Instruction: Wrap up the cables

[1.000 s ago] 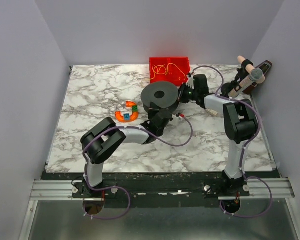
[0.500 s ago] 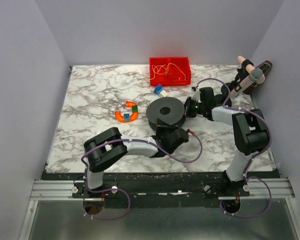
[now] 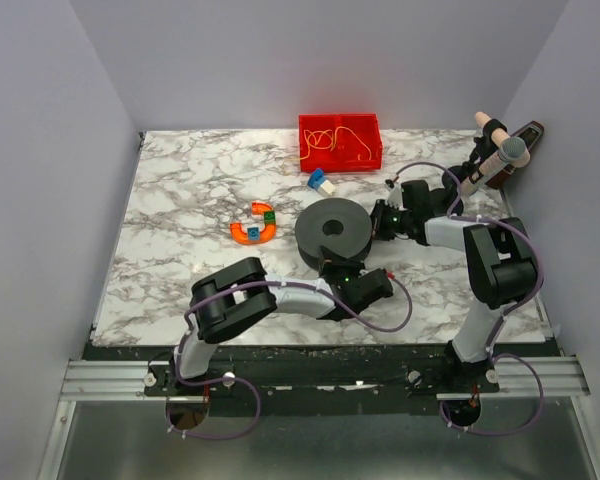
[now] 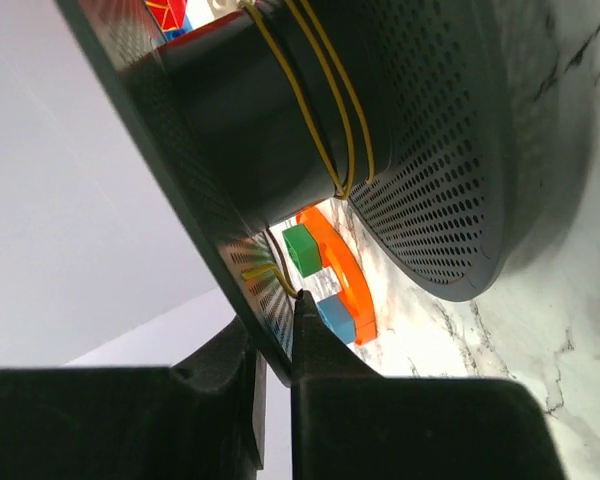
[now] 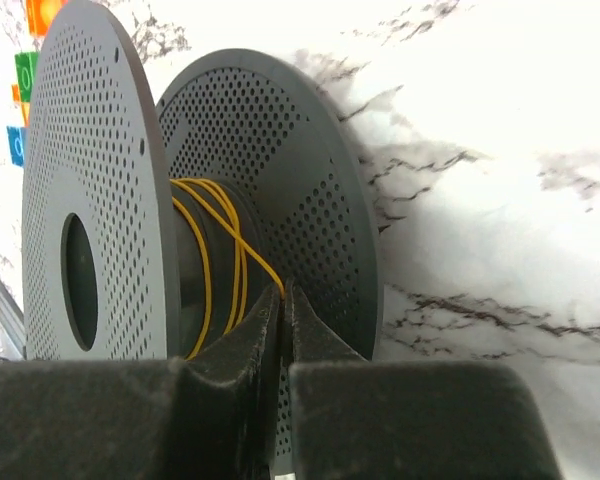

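A dark grey perforated spool [image 3: 332, 230] lies on the marble table. Thin yellow cable [image 5: 205, 262] runs a few turns round its hub, also seen in the left wrist view [image 4: 325, 110]. My left gripper [image 3: 340, 268] is at the spool's near edge, shut on the rim of one flange [image 4: 210, 230], which sits between its fingers [image 4: 278, 330]. My right gripper [image 3: 382, 219] is at the spool's right side, shut on the cable's free strand between the flanges [image 5: 282, 292]. More yellow cable [image 3: 330, 138] lies looped in the red bin [image 3: 370, 158].
An orange C-shaped toy with coloured blocks [image 3: 252, 225] lies left of the spool, also in the left wrist view [image 4: 338, 272]. A small blue-and-white block [image 3: 320, 181] sits behind the spool. A microphone and tools [image 3: 500, 155] stand at the back right corner.
The spool has moved toward the near edge and slightly right, carried by the left gripper pulling back. The right gripper followed it, away from the red bin.
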Robot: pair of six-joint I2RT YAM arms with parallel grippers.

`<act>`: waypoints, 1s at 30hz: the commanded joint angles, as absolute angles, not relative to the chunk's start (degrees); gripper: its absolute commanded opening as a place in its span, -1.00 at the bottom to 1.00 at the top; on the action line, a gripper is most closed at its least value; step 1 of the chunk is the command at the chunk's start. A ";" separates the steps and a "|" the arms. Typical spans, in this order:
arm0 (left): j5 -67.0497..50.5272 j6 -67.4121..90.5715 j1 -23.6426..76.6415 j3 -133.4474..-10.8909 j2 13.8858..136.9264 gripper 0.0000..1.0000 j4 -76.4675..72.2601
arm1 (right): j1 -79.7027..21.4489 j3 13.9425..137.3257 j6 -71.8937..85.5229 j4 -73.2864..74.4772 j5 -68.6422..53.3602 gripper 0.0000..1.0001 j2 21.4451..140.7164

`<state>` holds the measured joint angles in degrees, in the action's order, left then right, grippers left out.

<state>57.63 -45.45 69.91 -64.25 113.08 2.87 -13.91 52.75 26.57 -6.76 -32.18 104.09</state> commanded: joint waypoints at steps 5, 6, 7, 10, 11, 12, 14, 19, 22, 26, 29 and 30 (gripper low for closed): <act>34.37 -51.24 71.55 -78.74 125.94 -0.66 18.54 | -15.03 52.82 21.54 -4.93 -38.76 -0.60 106.70; 33.58 -50.54 71.19 -79.62 126.21 -0.62 19.76 | -14.86 53.17 20.92 -3.96 -38.24 -0.55 106.79; 32.79 -49.84 70.84 -80.50 126.38 -0.60 20.99 | -14.77 53.26 20.48 -3.43 -37.45 -0.50 106.79; 30.15 -48.08 69.61 -82.43 126.12 -0.59 22.93 | -14.77 52.74 19.95 -2.46 -35.78 -0.43 106.44; 29.62 -47.38 69.09 -83.05 126.21 -0.59 23.72 | -14.77 52.47 19.95 -2.20 -34.81 -0.43 106.17; 29.36 -46.85 68.82 -83.67 126.38 -0.59 24.34 | -14.77 52.12 19.78 -1.94 -34.02 -0.43 105.74; 29.27 -46.58 68.64 -83.67 126.30 -0.59 24.61 | -14.77 51.33 19.78 -1.50 -32.09 -0.41 104.25; 28.74 -46.49 68.29 -84.02 126.65 -0.59 24.70 | -14.77 49.84 19.07 -0.09 -28.83 -0.21 99.15; 29.09 -46.49 67.41 -84.90 127.35 -0.59 24.43 | -14.77 49.13 18.81 2.55 -27.52 -0.13 96.07; 29.27 -46.23 66.45 -84.55 127.09 -0.46 24.35 | -14.68 49.13 17.93 5.26 -20.94 0.00 93.78; 28.66 -45.53 66.53 -83.50 125.34 -0.21 24.08 | -14.15 50.09 17.14 6.68 -19.69 0.01 93.34; 27.96 -45.01 66.53 -83.67 124.90 -0.15 24.43 | -13.98 50.36 17.14 6.85 -19.43 0.01 93.17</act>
